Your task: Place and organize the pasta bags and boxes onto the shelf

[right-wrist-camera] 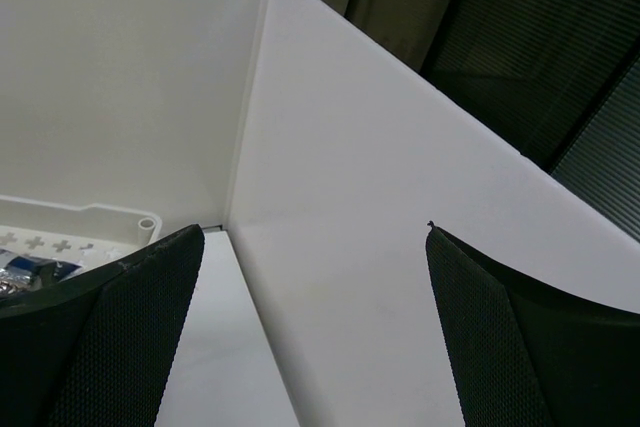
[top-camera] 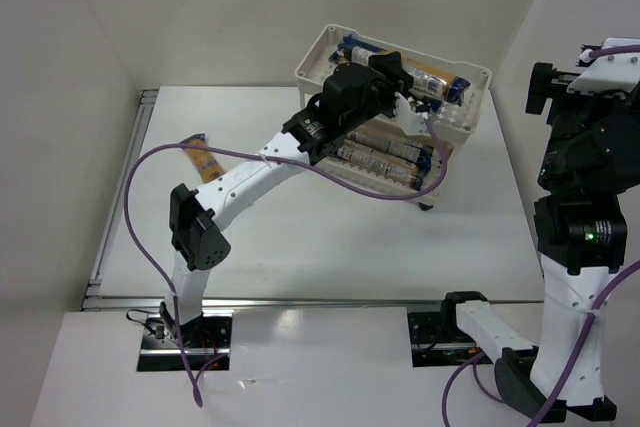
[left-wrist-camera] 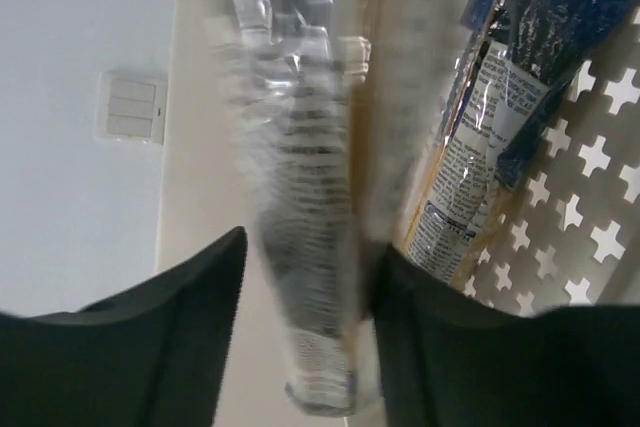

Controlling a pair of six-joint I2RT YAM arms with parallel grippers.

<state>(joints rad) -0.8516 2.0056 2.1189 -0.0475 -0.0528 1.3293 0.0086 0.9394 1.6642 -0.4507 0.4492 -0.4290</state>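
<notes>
Over the packet-laden shelf (top-camera: 484, 73), left tool (left-wrist-camera: 305, 262) pinches a packet (left-wrist-camera: 300, 137), right tool (right-wrist-camera: 315, 247) spread wide.

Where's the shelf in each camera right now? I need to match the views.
Top external: shelf sits upper centre-right.
Left wrist: shelf along the right edge, only its perforated tray floor showing.
Right wrist: shelf in the lower left, just a rim corner.
Shared landmark: the blue-ended pasta packet lying on its tray.
</notes>
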